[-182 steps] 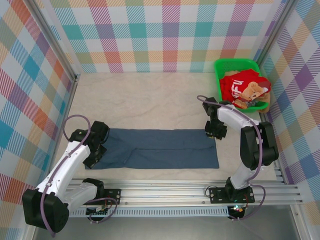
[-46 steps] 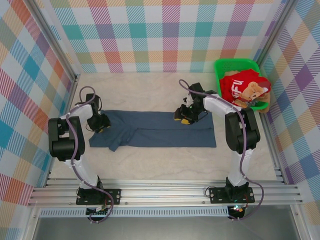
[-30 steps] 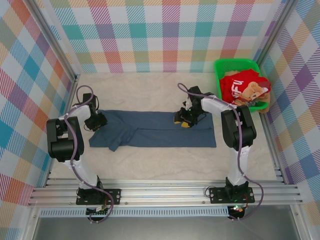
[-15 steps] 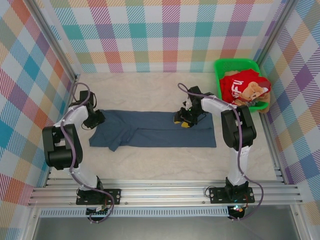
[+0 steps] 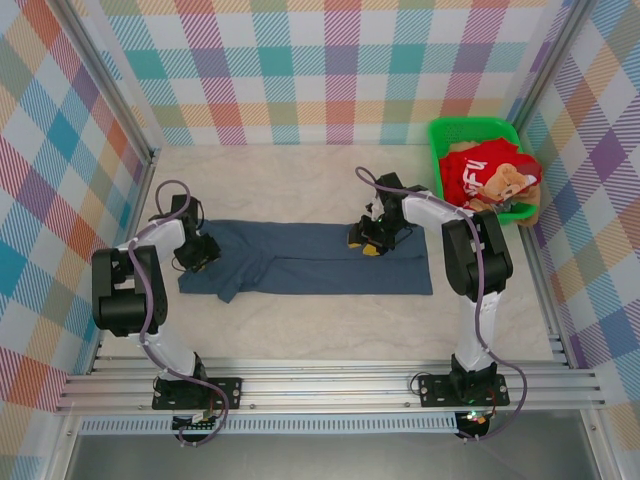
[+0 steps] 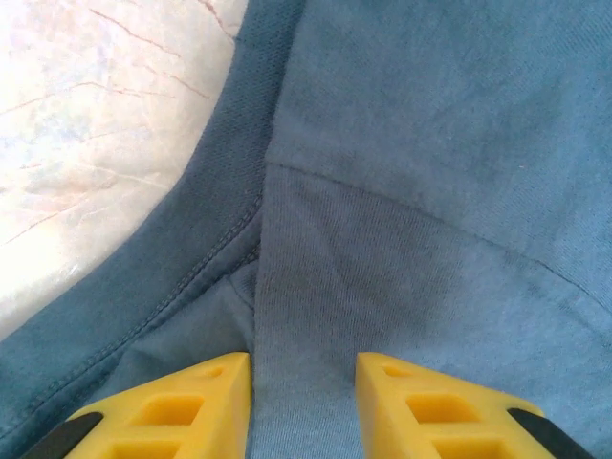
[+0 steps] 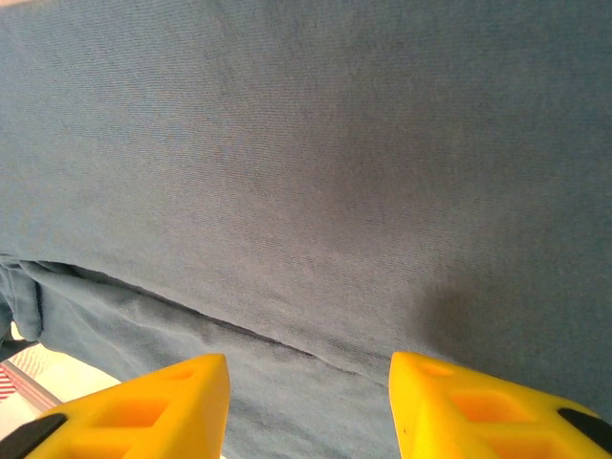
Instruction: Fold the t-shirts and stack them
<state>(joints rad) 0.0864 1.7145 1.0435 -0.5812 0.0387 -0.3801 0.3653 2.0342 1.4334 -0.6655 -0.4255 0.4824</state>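
Observation:
A dark slate-blue t-shirt (image 5: 300,262) lies folded into a long band across the middle of the table. My left gripper (image 5: 197,252) sits low over its left end by the sleeve. In the left wrist view the yellow fingers (image 6: 191,402) stand a little apart over flat cloth (image 6: 430,143) beside the collar seam, and the left gripper (image 6: 303,368) is open. My right gripper (image 5: 366,240) hovers on the band's upper edge, right of centre. The right gripper (image 7: 309,368) is part open over a fold line in the cloth (image 7: 335,143). A red t-shirt (image 5: 478,170) with white lettering lies in the basket.
The green basket (image 5: 470,125) stands in the back right corner, with an orange-tan printed piece (image 5: 512,185) on top of the red one. Checked walls close the table on three sides. A metal rail (image 5: 330,385) runs along the near edge. Bare tabletop (image 6: 86,115) shows left of the collar.
My left gripper has shifted away from me along the shirt's left end while its arm swung. The right gripper has moved in from the shirt's right end, and the shirt has shifted away from me.

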